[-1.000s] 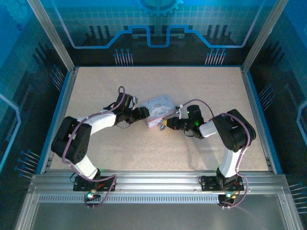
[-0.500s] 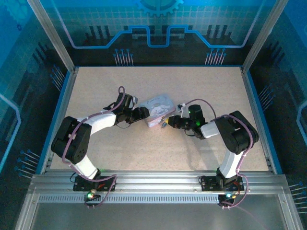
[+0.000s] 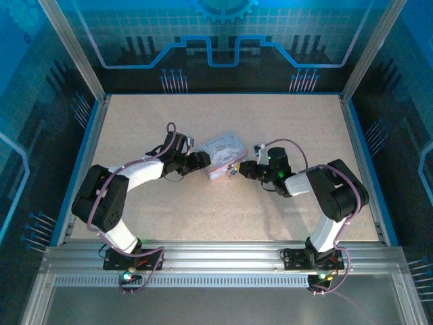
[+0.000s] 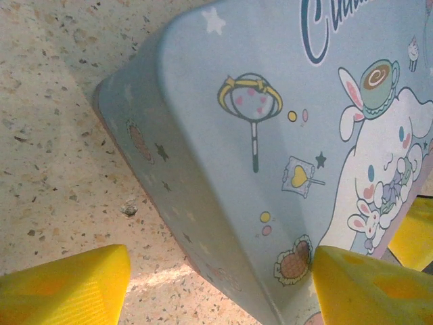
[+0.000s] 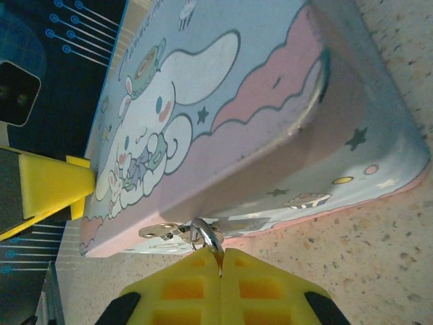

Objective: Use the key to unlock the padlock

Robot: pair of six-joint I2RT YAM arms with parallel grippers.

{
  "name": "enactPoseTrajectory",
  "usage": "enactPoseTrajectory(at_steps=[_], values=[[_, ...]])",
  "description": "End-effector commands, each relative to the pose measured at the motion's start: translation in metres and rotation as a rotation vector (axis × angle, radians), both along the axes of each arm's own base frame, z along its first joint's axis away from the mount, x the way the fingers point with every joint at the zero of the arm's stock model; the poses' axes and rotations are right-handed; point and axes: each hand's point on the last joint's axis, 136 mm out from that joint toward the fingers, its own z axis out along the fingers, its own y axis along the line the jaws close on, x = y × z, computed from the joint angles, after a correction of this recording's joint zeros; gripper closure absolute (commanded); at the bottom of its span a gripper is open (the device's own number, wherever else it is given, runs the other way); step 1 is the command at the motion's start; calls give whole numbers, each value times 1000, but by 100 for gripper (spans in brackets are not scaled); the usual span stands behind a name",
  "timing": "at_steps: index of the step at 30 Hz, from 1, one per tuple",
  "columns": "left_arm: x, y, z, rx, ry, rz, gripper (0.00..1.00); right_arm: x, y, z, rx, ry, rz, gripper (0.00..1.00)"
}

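The padlock [image 5: 206, 234] shows as a thin metal loop at the clasp on the front edge of the tin [image 5: 223, 135], its body too small to tell. The right gripper [image 5: 221, 256] is clenched at that loop, no key in sight. The left gripper [image 4: 216, 277], jaws spread astride the tin's corner, should brace it while the right one works at the loop, without levering

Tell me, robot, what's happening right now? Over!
Left tool open, straddling tin corner. Right tool shut at padlock's loop. Tin edge crowding padlock.
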Motion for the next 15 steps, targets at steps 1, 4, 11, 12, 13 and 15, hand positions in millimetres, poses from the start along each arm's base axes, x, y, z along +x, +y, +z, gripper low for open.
enactPoseTrajectory(at_steps=[1,4,11,12,13,15], values=[[-14,5,-5,24,35,0,27,3,-9,13,-15,-45,-19,99],[-12,6,6,14,-8,11,25,-1,-15,17,-41,-55,-21,99],[-7,16,52,32,-158,38,18,-16,-26,40,-118,-100,13,98],[-6,19,60,37,-184,45,17,-19,-27,43,-131,-105,24,98],[-6,21,67,42,-208,53,16,-22,-29,48,-143,-113,30,98],[-7,28,82,56,-263,71,15,-29,-32,57,-170,-122,40,97]])
